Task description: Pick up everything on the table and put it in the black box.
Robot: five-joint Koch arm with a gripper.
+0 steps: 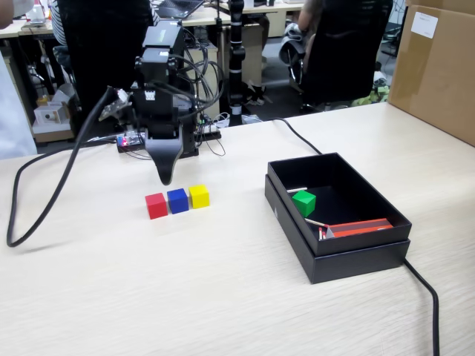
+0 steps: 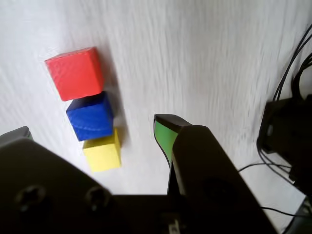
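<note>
Gripper (image 1: 166, 178) hangs above the pale wood-grain table (image 1: 223, 282) — whether its jaws are parted cannot be told. Red cube (image 1: 156, 205), blue cube (image 1: 177, 200), yellow cube (image 1: 199, 196) touch in a row; green cube (image 1: 303, 202) sits inside the matte black box (image 1: 356, 256).

Brown carton (image 1: 436, 70), black cables (image 1: 52, 189)

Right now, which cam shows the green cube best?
Fixed view: the green cube sits in plain sight inside the black box. The wrist view misses the box entirely, showing only the red, blue and yellow cubes.
</note>
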